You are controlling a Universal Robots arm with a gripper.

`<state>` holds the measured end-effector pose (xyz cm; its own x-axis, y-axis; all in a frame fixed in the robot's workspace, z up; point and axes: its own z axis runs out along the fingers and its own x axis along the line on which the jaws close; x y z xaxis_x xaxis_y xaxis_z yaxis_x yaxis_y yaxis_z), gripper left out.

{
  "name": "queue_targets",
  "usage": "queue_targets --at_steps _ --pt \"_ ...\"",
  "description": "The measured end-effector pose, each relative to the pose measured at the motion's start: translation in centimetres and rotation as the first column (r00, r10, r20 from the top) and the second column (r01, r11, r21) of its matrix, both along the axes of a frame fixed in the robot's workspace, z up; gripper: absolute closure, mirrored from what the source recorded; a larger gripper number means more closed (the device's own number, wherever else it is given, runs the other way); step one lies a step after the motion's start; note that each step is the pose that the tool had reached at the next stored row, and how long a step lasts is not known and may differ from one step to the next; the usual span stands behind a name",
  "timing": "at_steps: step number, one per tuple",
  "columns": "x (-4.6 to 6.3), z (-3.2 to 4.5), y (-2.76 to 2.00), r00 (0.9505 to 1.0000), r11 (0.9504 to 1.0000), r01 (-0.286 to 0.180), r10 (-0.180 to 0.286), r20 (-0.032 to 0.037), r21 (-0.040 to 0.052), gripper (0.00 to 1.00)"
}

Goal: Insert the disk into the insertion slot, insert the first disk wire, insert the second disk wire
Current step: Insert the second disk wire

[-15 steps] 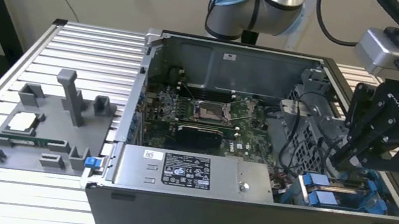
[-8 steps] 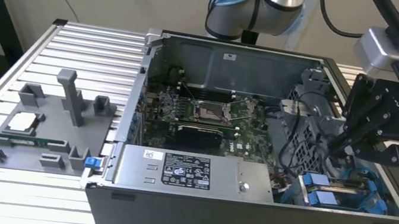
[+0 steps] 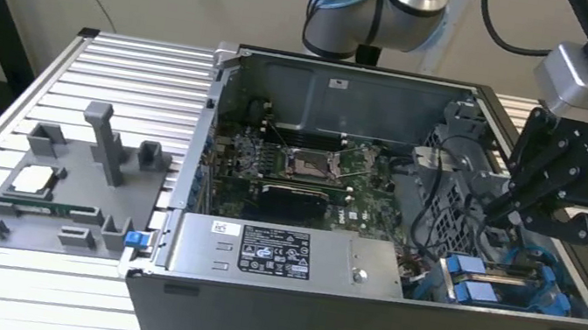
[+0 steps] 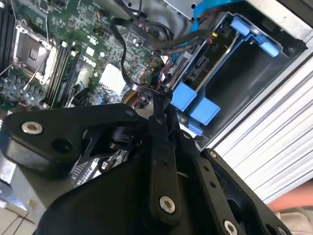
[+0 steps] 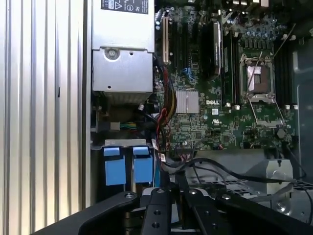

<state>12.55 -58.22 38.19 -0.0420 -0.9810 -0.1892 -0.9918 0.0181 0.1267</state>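
The insertion slot [image 3: 506,283] is a grey bay with blue rails and tabs at the case's front corner on the exterior view's right; it also appears in both wrist views [image 4: 234,58] [image 5: 124,166]. A dark end face with connector sockets [image 4: 195,73] sits between the blue rails. I cannot tell whether this is the disk. My gripper [image 3: 497,213] hangs just above and behind the slot. Its fingers [image 4: 159,122] are closed together at the tip [image 4: 160,100] on a thin black wire [image 4: 128,81] that loops up over the motherboard. The gripper [image 5: 173,185] stands beside the blue tabs.
The silver power-supply box [image 3: 279,256] fills the left half of the case's front. The motherboard [image 3: 294,165] lies behind it, with a perforated grey cage [image 3: 446,211] and a bundle of cables [image 5: 164,110] near the slot. A grey fixture holding small parts [image 3: 67,182] stands on the slatted table.
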Motion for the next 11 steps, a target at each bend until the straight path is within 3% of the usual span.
queue_targets --at_steps 5,11 --pt "0.92 -0.37 0.00 0.9996 1.0000 0.000 0.000 -0.0271 0.0001 1.00" --pt "1.07 -0.42 0.00 0.9995 1.0000 0.000 0.000 -0.0302 0.0001 1.00"
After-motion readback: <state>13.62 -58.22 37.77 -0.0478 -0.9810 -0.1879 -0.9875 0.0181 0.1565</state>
